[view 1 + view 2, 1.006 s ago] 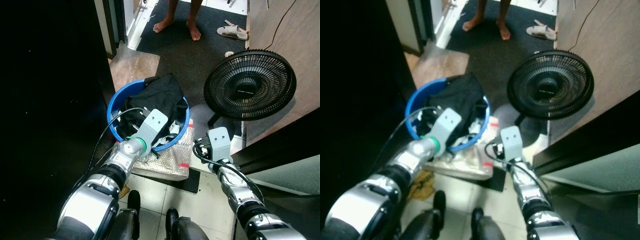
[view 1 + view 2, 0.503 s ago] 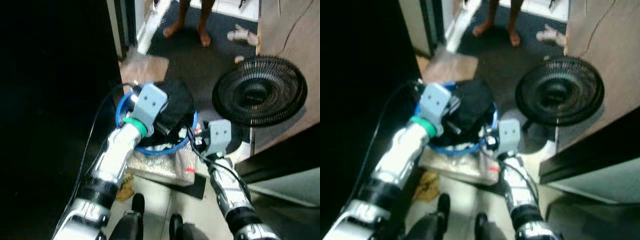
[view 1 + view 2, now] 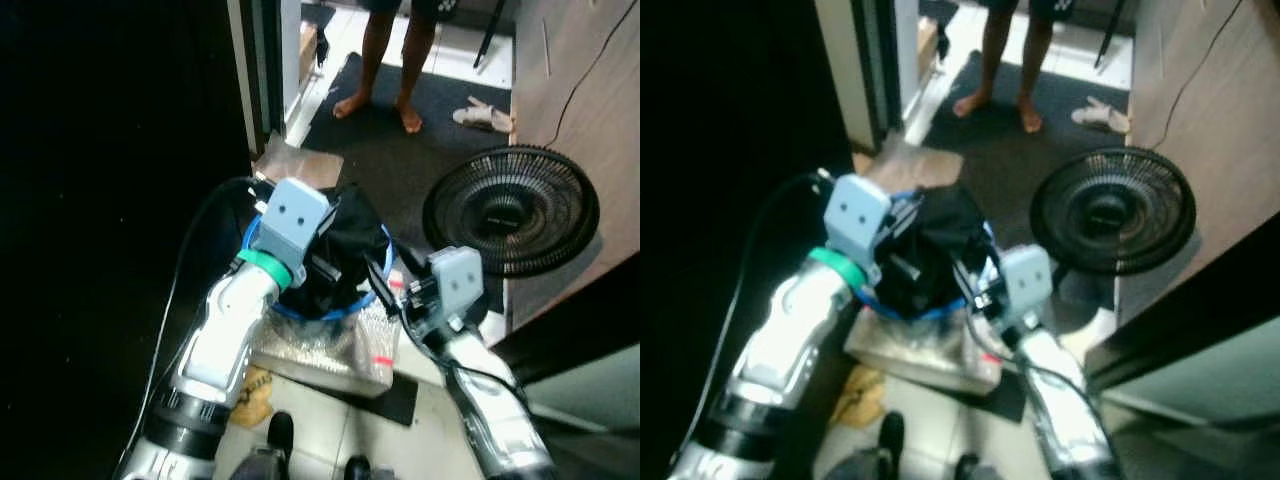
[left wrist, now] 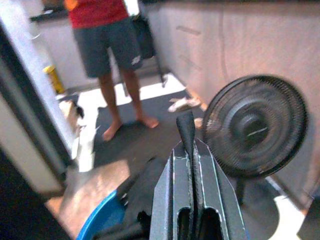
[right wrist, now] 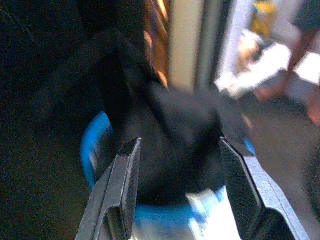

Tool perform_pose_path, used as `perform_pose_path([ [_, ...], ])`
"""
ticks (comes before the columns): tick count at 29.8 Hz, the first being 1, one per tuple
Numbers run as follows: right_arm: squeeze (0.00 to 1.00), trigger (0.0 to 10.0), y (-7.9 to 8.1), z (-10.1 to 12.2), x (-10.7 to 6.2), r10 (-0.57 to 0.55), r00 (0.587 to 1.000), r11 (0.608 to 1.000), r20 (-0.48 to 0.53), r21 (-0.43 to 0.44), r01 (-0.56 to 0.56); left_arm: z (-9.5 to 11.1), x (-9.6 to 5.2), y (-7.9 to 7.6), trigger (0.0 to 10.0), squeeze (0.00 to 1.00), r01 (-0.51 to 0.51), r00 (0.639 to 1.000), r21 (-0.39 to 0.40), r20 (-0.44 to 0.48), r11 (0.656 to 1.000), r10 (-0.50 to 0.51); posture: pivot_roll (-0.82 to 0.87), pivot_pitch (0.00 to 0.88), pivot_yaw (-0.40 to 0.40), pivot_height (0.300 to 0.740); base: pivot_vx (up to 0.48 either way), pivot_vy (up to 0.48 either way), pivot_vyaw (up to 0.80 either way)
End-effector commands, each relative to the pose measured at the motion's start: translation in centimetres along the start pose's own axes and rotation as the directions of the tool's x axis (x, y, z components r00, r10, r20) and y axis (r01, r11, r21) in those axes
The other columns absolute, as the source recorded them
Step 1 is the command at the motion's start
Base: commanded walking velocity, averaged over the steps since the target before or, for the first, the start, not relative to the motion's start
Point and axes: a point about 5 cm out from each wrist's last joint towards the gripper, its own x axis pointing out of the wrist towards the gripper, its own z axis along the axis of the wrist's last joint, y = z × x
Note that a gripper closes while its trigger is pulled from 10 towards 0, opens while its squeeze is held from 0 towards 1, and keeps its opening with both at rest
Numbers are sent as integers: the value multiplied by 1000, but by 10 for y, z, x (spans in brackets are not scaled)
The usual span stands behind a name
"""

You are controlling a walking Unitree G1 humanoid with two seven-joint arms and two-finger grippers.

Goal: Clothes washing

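Clothes [image 3: 345, 240], dark and crumpled, heaped soft and matte in a round blue plastic tub [image 3: 375, 285] on the floor just ahead. Tub seated on a flat pack [image 3: 330, 345] wrapped in crinkly clear plastic, pale tile [image 3: 425, 425] around it and a small black mat [image 3: 385, 395] at its near corner. Yellowish rag [image 3: 250, 390] bunched on the tile beside the pack.

Left gripper [image 4: 186, 131] raised over the tub's near-left rim on a smooth silver arm with a green band; long grey fingers [image 4: 187, 137] closed on a pinch of the dark clothing, a narrow black strip of it sticking up between them. Right gripper [image 5: 177, 172] low at the tub's right side, aimed across the dark heap; fingers [image 5: 125, 182] spread wide, ribbed inner faces apart, holding nothing.

Round black fan [image 3: 510, 210] with a fine wire grille standing right of the tub, tilted face-up, against a brown wood-grain panel [image 3: 575, 90]. Dark carpet [image 3: 420, 150] beyond. Brown sheet [image 3: 300, 165] flat on the floor behind the tub, by a pale door frame [image 3: 242, 70]. Farther off, a barefoot person [image 3: 385, 60] in dark shorts standing on the carpet, a pale sandal [image 3: 482, 117] lying near.
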Motion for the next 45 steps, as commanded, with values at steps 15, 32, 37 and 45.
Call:
perform_pose_path([
  [15,0,10000,7,-42,-54,48,963,999,-264,17,-45,11,-3,-7,10000,0,-5,1000,-17,-27,1000,5,-24,157,40,740,0,0,0],
  [32,0,10000,11,-14,-6,-5,995,998,-100,55,11,15,5,13,10000,0,-160,984,-78,-89,984,153,-25,16,28,740,0,0,0],
  [37,0,10000,16,-15,4,-5,996,997,-85,78,12,15,10,16,10000,0,-204,973,-81,-126,976,193,-25,0,25,740,0,0,0],
  [45,0,10000,23,-43,-5,4,977,998,-213,56,8,6,19,23,10000,0,-254,953,-51,-185,966,241,-22,0,12,740,0,0,0],
])
